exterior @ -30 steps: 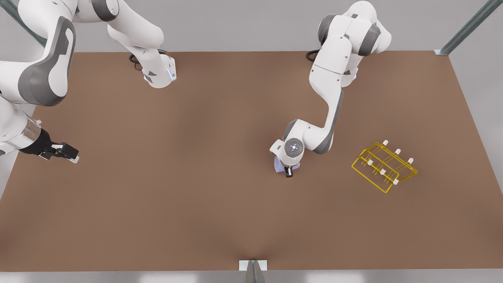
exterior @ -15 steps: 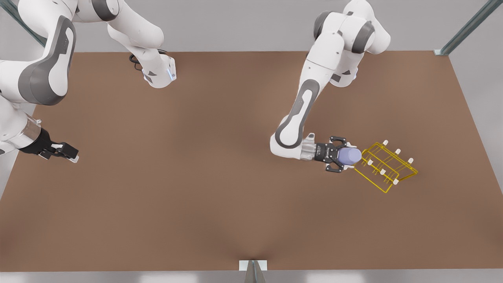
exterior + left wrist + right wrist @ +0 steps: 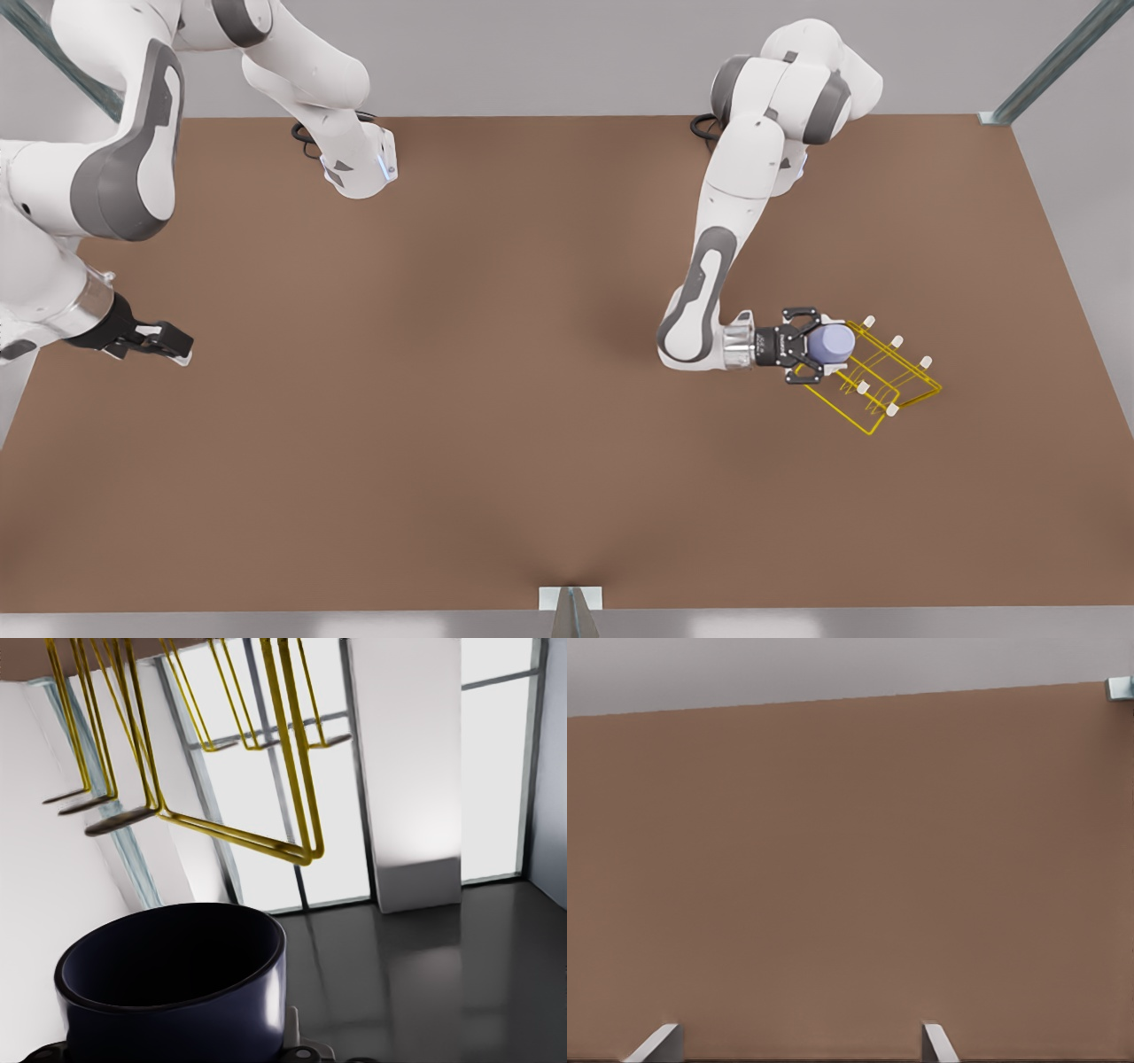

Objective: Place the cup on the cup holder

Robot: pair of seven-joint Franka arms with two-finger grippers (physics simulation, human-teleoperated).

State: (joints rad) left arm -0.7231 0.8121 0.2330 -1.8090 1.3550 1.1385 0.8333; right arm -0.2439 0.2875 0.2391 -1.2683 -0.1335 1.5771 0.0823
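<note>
The lavender-blue cup [image 3: 834, 343] is held upside down above the table, with my left gripper [image 3: 815, 346] shut on it, at the front view's right. Its open mouth [image 3: 177, 967] faces the yellow wire cup holder [image 3: 889, 379], and the cup overlaps the holder's near edge. In the left wrist view the holder's prongs and frame [image 3: 239, 836] lie just beyond the cup's rim. My right gripper [image 3: 180, 347] waits low at the front view's far left, open with nothing between its fingers [image 3: 663, 1042].
A brown table [image 3: 461, 399] spans the scene. Metal posts stand at its far corners [image 3: 1054, 62]. A small grey bracket [image 3: 570, 599] sits at the middle of the front edge. The arms' bases sit at the back edge.
The left arm swung the cup from mid-table, turned it upside down and brought it onto the holder's near edge. The right arm shifted slightly.
</note>
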